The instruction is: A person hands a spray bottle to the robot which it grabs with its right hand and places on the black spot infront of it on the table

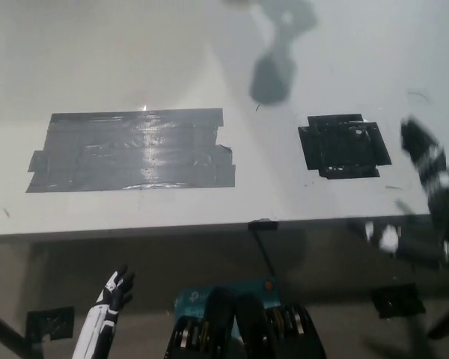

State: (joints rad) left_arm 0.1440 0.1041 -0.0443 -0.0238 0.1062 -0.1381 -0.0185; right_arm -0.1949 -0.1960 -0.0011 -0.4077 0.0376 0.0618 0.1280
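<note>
Head view, looking steeply down on a white table (135, 60). Two dark patches on it, counted: one wide grey tape rectangle (131, 151) toward the left, one smaller black spot (344, 146) toward the right (the placing target, by the task sentence). Black spot bare, nothing standing on it.

No spray bottle anywhere in view, and no person either; only a soft grey shadow (273, 75) cast on the tabletop beyond the spot, source not visible. Handover judged not yet begun, or about to begin from above the frame.

Right hand (432, 168), black, raised over the table's right edge, just beside the black spot and badly motion-blurred. Nothing visibly in its hold, but too smeared to say whether spread or closed: cannot tell. Probably lifted there to be ready for receiving, close to where the bottle must finally stand.

Left hand (116, 288), white, hanging low below the table's near edge at the lower left, fingers loosely apart, holding nothing (resting, well clear of the work side).

Two hands, two patches, zero bottles. Next move likely a reach upward and forward to meet the bottle.
</note>
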